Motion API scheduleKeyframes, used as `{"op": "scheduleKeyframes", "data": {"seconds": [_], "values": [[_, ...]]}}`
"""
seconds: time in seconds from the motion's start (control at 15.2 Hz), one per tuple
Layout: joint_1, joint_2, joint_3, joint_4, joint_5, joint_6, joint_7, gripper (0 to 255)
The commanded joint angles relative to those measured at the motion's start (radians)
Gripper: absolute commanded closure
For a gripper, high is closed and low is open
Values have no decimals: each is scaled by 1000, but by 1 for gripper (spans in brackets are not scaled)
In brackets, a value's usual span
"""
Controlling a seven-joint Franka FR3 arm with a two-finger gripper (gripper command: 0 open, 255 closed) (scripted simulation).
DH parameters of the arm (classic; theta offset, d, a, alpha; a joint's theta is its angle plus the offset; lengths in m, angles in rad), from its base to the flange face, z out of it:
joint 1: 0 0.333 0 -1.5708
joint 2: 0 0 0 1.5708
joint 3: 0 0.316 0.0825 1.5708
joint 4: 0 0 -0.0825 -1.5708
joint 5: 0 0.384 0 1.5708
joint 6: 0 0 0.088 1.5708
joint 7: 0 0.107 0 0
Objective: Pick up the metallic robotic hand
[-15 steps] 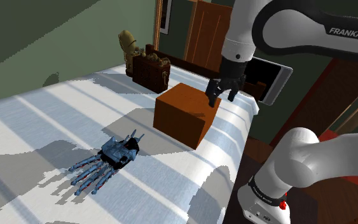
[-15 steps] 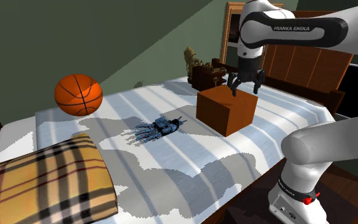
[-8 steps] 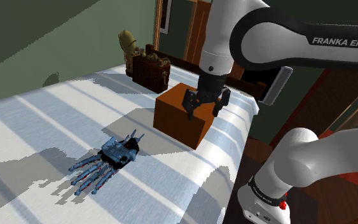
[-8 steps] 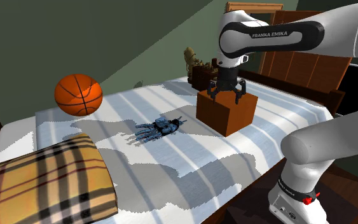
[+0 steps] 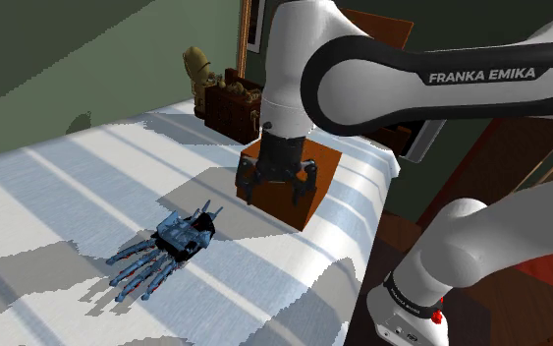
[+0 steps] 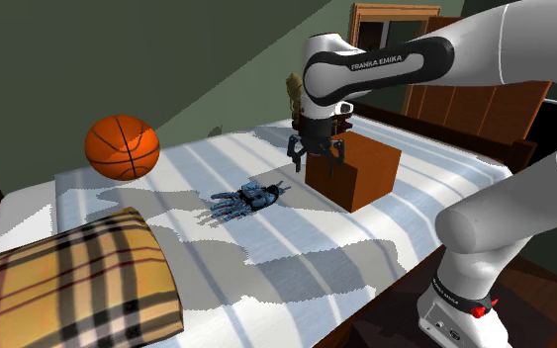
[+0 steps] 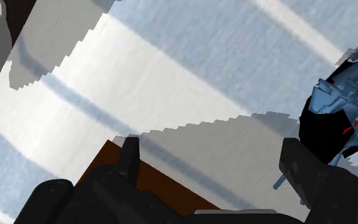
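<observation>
Nearest in the second exterior view lies a plaid pillow (image 6: pixel 68 287), soft and tan with dark crossing bands. Beyond it the metallic robotic hand (image 5: pixel 161 256) rests flat on the striped bedcover (image 5: pixel 68 177). It is a blue-grey thing of jointed plates with red flecks, its five thin digits splayed toward the near edge and its blocky wrist toward the far side.

Its long axis runs slantwise in the shoulder view, fingertips low and left, wrist end up and right — pointing roughly at the gripper (image 5: pixel 276 187). The gripper hangs in the air over the near-left corner of the brown box (image 5: pixel 318 172), so the hand lies down and to the shoulder view's left of it, apart and untouched. In the wrist view the two black fingers (image 7: pixel 130 153) stand wide apart with nothing between them; the wrist block sits just past one fingertip.

The next move, I judge, calls for travel leftward and down, then turning the fingers to straddle the wrist across that axis.

Farther left sits a pebbled orange basketball (image 6: pixel 122 146); farthest back stands a gold figure (image 5: pixel 197 71).
</observation>
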Motion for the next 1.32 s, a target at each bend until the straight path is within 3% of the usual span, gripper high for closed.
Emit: {"op": "scheduleKeyframes", "data": {"seconds": [0.0,0.33,0.59,1.25], "values": [[-25,69,57,39,6,43,99,0],[-97,269,198,155,-45,148,351,0],[-140,474,298,268,-174,223,591,0],[-127,547,305,213,-230,330,637,0]]}}
